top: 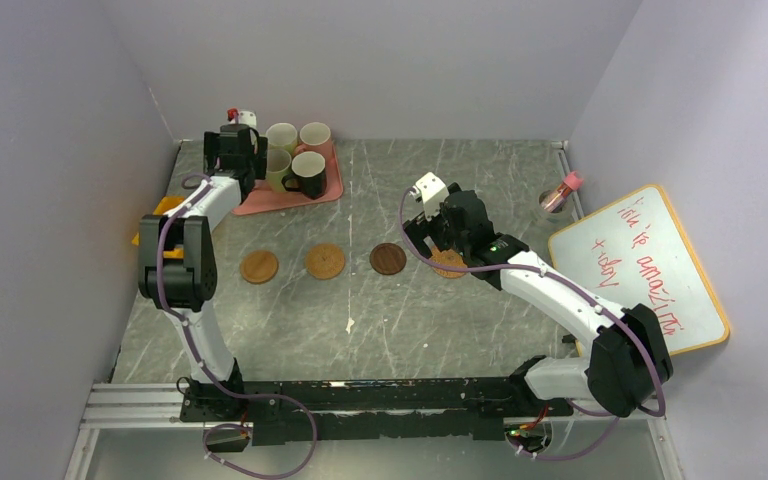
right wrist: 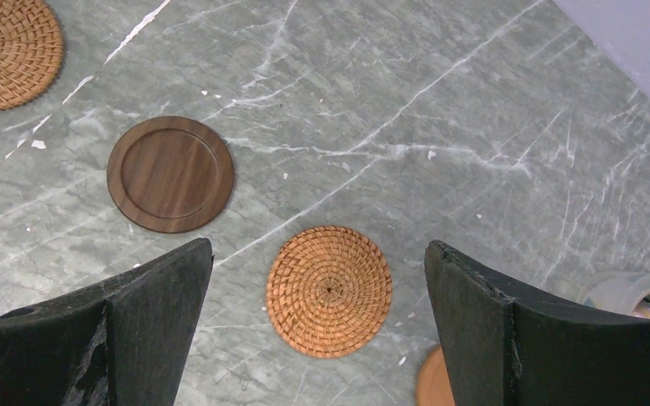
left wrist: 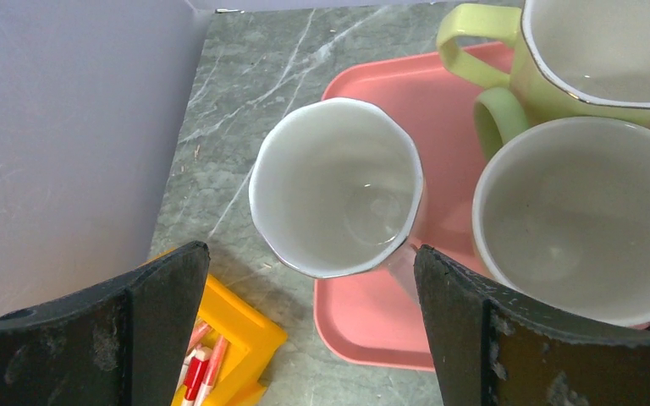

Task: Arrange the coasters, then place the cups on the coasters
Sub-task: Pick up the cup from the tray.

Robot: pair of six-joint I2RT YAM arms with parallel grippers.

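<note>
Four coasters lie in a row across the middle of the table: a tan one (top: 259, 266), a woven one (top: 325, 261), a dark brown one (top: 388, 258) and a woven one (right wrist: 328, 290). My open right gripper (right wrist: 317, 249) hovers right above that last woven coaster. The edge of a plain orange coaster (right wrist: 434, 381) shows beside its right finger. The cups stand on the pink tray (left wrist: 406, 326) at the back left. My open left gripper (left wrist: 311, 254) hangs above a pale pink cup (left wrist: 336, 186) with a finger on either side. Beside it stand two yellow-green cups (left wrist: 601, 51) (left wrist: 575, 220). A pink cup (top: 315, 135) and a black cup (top: 309, 172) stand further right.
A yellow box (left wrist: 224, 338) of markers sits by the left wall, just under my left gripper. A small jar with a pink lid (top: 557, 195) and a whiteboard (top: 640, 265) lie at the right. Walls close in the left, back and right sides.
</note>
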